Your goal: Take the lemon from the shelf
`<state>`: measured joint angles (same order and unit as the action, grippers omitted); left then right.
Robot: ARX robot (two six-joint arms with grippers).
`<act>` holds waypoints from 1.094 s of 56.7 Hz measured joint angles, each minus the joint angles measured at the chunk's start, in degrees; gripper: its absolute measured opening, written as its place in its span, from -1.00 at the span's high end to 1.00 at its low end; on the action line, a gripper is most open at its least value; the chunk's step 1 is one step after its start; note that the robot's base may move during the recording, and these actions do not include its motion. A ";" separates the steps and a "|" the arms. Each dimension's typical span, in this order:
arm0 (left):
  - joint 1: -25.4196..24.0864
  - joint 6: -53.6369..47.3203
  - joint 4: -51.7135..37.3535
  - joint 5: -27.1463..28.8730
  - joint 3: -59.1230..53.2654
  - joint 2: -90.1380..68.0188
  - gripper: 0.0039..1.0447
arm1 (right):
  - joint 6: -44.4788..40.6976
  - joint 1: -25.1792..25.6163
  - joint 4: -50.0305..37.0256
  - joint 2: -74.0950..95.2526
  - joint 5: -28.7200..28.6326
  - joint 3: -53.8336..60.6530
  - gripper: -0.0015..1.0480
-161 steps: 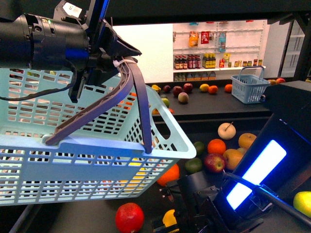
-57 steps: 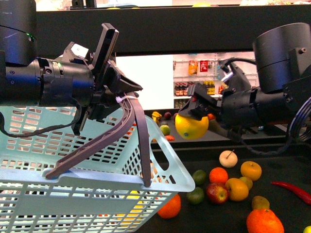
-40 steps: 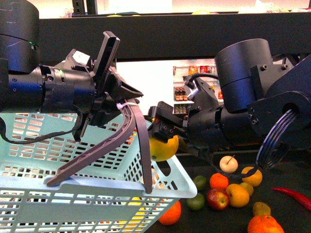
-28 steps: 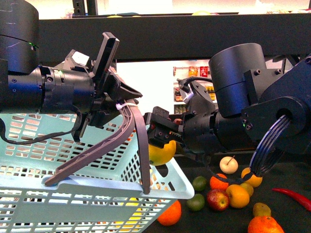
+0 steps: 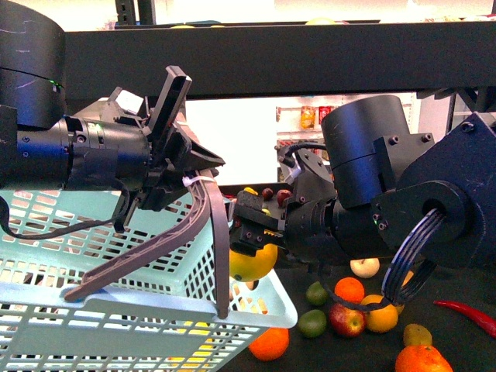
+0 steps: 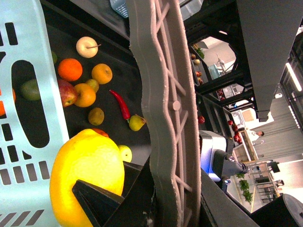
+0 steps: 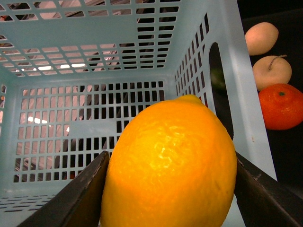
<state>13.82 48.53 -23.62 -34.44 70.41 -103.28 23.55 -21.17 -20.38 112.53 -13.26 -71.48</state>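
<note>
My right gripper (image 5: 253,249) is shut on the yellow lemon (image 5: 251,263), one black finger (image 7: 78,201) on each side of it. The lemon (image 7: 170,161) hangs over the open top of the pale blue slotted basket (image 5: 116,310), close to its end wall (image 7: 222,94). My left gripper (image 5: 195,175) is shut on the basket's grey-brown handle (image 5: 159,246) and holds the basket in the air. In the left wrist view the handle (image 6: 165,94) runs across the middle with the lemon (image 6: 87,179) beside it. The black shelf beam (image 5: 310,54) spans the top.
Loose fruit lies on the black shelf tier (image 5: 457,341) below: oranges (image 5: 349,290), an apple (image 5: 346,318), limes (image 5: 312,322), a pear, a red chilli (image 5: 466,315). White wall shelves of bottles (image 5: 310,116) show far behind. The right arm's bulky joints (image 5: 434,217) fill the right side.
My right arm has carried the lemon left and down, from beside the basket to over its opening. The basket has tipped slightly lower in my left gripper.
</note>
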 joint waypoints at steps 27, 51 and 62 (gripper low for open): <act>-0.11 1.09 0.07 -0.46 -0.02 0.00 0.79 | -1.09 0.15 -0.09 0.79 1.22 0.00 -0.86; 0.07 2.16 0.07 -0.28 -0.02 0.00 0.79 | -12.35 5.49 1.42 -8.22 6.40 4.00 -0.86; 0.07 2.23 0.07 -0.26 -0.02 0.00 0.80 | -20.70 11.65 1.05 -21.97 5.70 13.18 -0.86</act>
<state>13.89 50.76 -23.55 -34.70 70.39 -103.28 2.85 -9.52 -19.33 90.56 -7.55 -58.30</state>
